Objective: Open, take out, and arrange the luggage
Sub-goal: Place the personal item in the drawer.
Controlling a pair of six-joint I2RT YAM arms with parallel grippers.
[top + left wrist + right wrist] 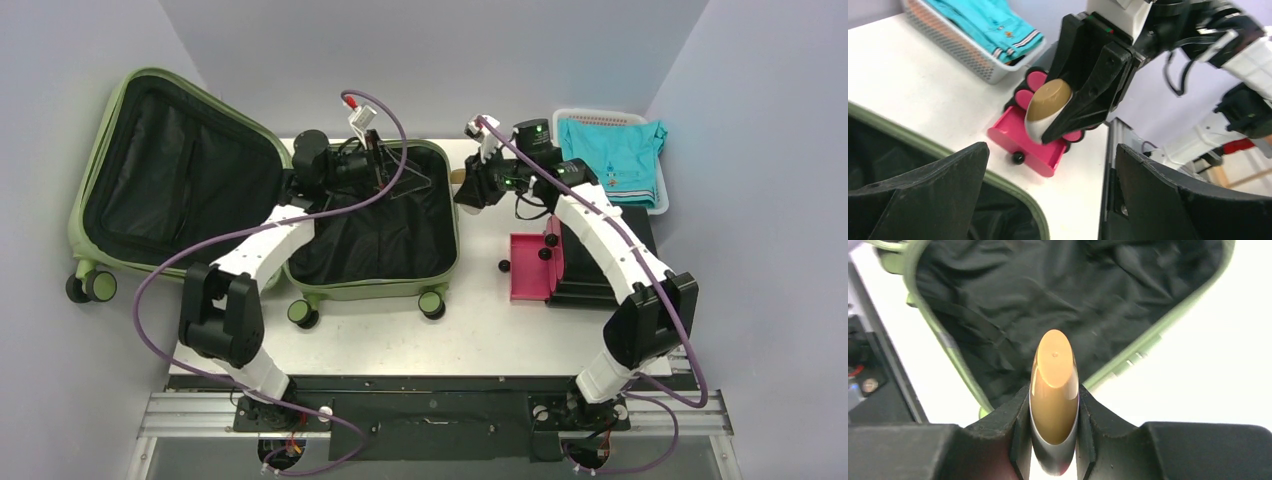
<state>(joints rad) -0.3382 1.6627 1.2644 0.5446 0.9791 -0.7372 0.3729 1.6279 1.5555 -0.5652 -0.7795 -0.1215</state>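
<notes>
- Your left gripper (385, 165) stands wide open with nothing between its fingers (938, 195). Both of them show as dark wedges at the bottom of its wrist view, well apart.
- The suitcase (370, 290) lies open directly under that gripper. The gripper hangs over the far right corner of the half that rests on the table (400, 340), above the black lining (370, 235).
- The suitcase's other half spreads away to the left of the gripper, tilted up against the left wall, its black inside facing the camera.
- Your right gripper (1054, 405) is closed on a small bottle (1054, 385) with a tan rounded cap and a pale body. The jaws press its two sides and the cap sticks out past the fingertips.
- That gripper sits just to the right of the suitcase's right edge, with the bottle pointing toward the left gripper. The two grippers face each other, near but apart.
- From the right wrist, the suitcase's green rim and crumpled lining fill the space beyond the bottle.
- Behind and below the right gripper lies a pink and black case (530, 270), with a little black knob (503, 266) on the front of its open drawer.
- Further right of the right gripper, a white basket (600, 117) holds folded teal clothes (615, 160).
</notes>
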